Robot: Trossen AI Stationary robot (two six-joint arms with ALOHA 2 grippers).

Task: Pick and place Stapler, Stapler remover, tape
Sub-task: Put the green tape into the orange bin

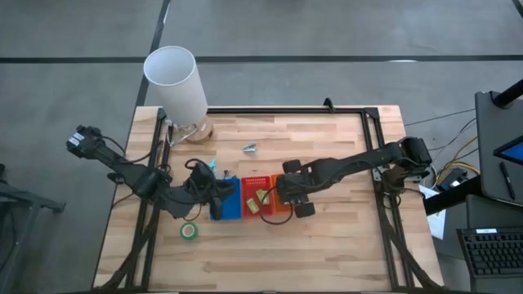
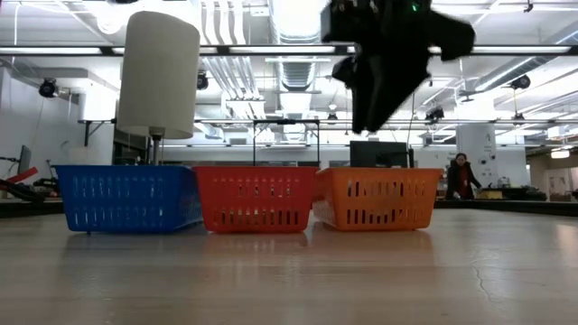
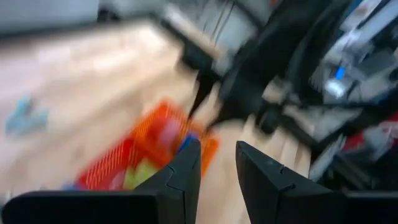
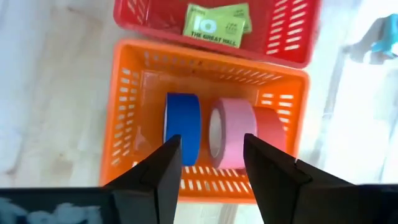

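Three plastic baskets with slotted walls sit in a row on the wooden tabletop (image 1: 327, 237).

The right pincer (image 4: 211, 155) hangs over the orange basket (image 4: 124, 124), its two flat dark fingers apart and holding nothing. In that basket stand three round tape rolls side by side: blue tape (image 4: 183, 121), pink tape (image 4: 231, 134), and red tape (image 4: 273, 134). The red basket (image 4: 283, 31) next to it holds little flat green printed pieces. A green tape (image 1: 189, 231) ring lies flat near the blue basket (image 1: 229, 200). The left pincer (image 3: 217, 168) is a little open and empty, by the blue basket.

Blue tape (image 4: 183, 127), pink tape (image 4: 231, 132), orange basket (image 4: 124, 124)
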